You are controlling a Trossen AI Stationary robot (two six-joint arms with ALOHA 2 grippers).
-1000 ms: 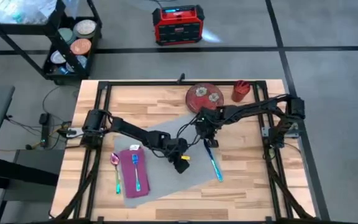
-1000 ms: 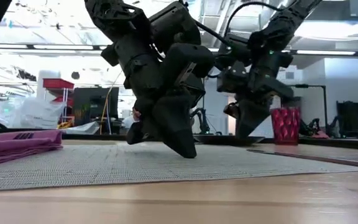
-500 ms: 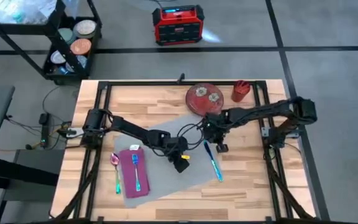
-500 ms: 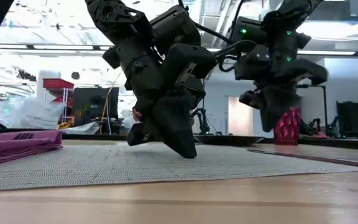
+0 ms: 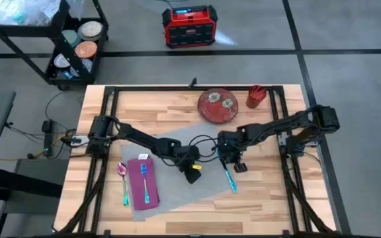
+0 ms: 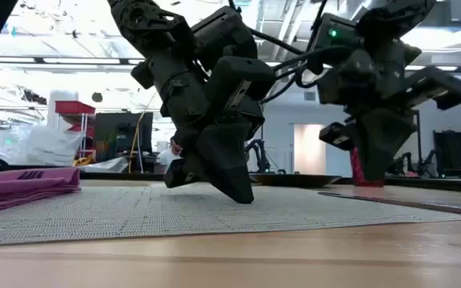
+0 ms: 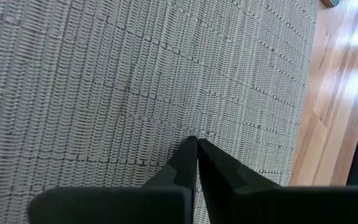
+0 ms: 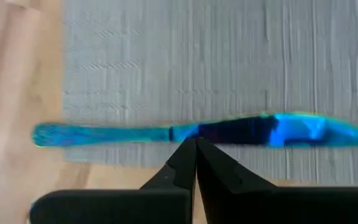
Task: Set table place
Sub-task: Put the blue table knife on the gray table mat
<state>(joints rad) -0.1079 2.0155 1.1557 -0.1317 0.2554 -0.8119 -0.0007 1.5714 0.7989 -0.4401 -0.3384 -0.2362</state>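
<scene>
Placemat (image 5: 177, 168), a thin grey woven rectangle with a ribbed, mesh-like texture, lies skewed across the middle of the light-wood butcher-block table (image 5: 263, 198), whose pale planks are framed by black metal rails. The left gripper (image 7: 196, 142) is pressed tip-down onto the mat near its centre, its 2 dark tapered fingers closed together with nothing between them. The right gripper (image 8: 195, 144) hangs just above the mat's right edge, fingers likewise pressed together and empty, right over a glossy iridescent blue knife (image 8: 197, 132); whether they touch it cannot be told. That knife has a slim handle and a broader rounded blade, and it lies along the mat's right edge, partly over the wood.

At the mat's left end sits a folded magenta cloth napkin (image 5: 141, 185) with a blue piece of cutlery (image 5: 145, 182) lying lengthwise on it; a spoon (image 5: 122, 173) with a pinkish bowl rests on the wood just beside it. Toward the far side of the table are a round red plate (image 5: 217, 104) with a pale floral pattern and a faceted red cup (image 5: 256, 96). No writing is legible anywhere.
</scene>
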